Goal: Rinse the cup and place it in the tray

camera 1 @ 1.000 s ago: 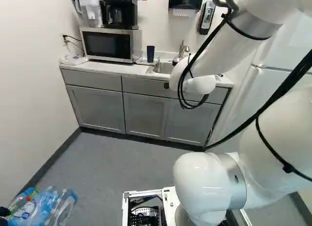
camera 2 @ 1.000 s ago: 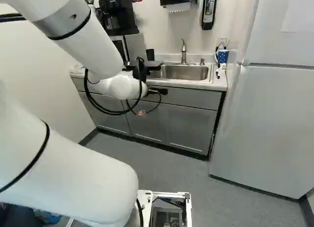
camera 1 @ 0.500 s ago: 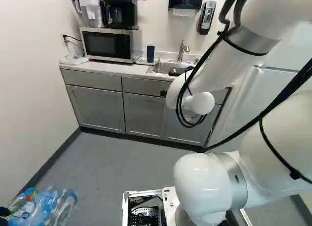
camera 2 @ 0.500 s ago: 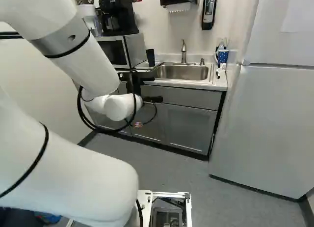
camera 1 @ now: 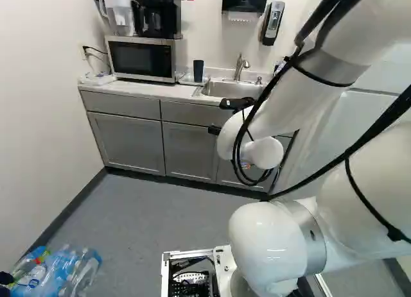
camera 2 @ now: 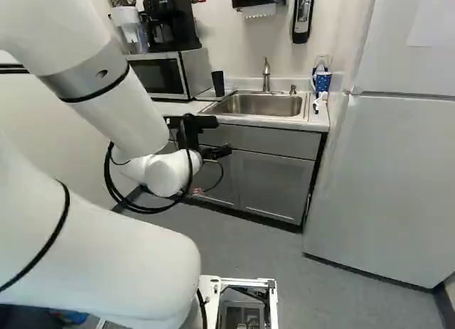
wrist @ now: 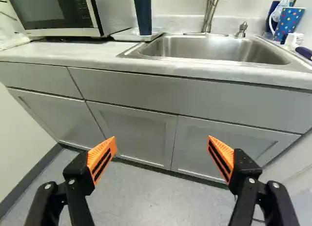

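Lower in both base views than it was a second ago, and drawn back from the table [camera 2: 316,119], the arm [camera 2: 131,105] has carried the hand [camera 2: 223,136] down before the cabinets [wrist: 131,133]. Cup [wrist: 144,16], tray [wrist: 124,35] and base have kept their places.

The hand is wide open, its orange pads [wrist: 103,157] well apart with nothing held between them. The cup, dark blue, stands upright on the tray, which lies on the table between the microwave [camera 1: 141,58] and the sink [camera 2: 263,105], near the upper middle of both base views.

Ahead of the hand stand the cabinet fronts, with the table's edge above them. A coffee maker [camera 1: 158,15] and a jug [camera 1: 117,7] sit atop the microwave, towards the upper left of the left base view. Behind the sink rises the tap [camera 2: 266,77], a small pump [camera 2: 293,90] just beside it; near the sink's far end, by the wall, is a spotted mug [wrist: 288,22]. The fridge [camera 2: 384,173] fills the right of the right base view. Black cables [camera 1: 237,146] loop about the arm, and plastic bottles [camera 1: 64,271] lie at the lower left of the left base view.
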Available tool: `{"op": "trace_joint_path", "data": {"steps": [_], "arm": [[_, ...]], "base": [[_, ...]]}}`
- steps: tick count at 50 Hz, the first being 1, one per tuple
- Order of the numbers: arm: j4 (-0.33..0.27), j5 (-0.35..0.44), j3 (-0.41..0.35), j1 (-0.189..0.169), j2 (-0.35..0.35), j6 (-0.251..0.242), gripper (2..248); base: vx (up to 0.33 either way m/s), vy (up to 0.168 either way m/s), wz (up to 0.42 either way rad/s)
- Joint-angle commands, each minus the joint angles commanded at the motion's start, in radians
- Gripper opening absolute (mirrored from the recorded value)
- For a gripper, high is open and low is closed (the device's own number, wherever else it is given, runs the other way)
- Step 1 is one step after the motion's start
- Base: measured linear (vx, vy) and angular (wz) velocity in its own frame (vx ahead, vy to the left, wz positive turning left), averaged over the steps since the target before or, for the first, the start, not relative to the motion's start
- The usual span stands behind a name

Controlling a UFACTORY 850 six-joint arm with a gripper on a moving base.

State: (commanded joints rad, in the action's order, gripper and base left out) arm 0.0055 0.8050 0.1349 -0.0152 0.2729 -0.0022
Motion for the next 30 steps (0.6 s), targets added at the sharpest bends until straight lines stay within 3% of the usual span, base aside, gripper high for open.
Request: {"op": "trace_joint_path", "data": {"steps": [30], "arm": [[-0.005,0.066,-0.047,0.015,0.006,0.002,247]], "base": [[0.000,0.000,0.000]]}}
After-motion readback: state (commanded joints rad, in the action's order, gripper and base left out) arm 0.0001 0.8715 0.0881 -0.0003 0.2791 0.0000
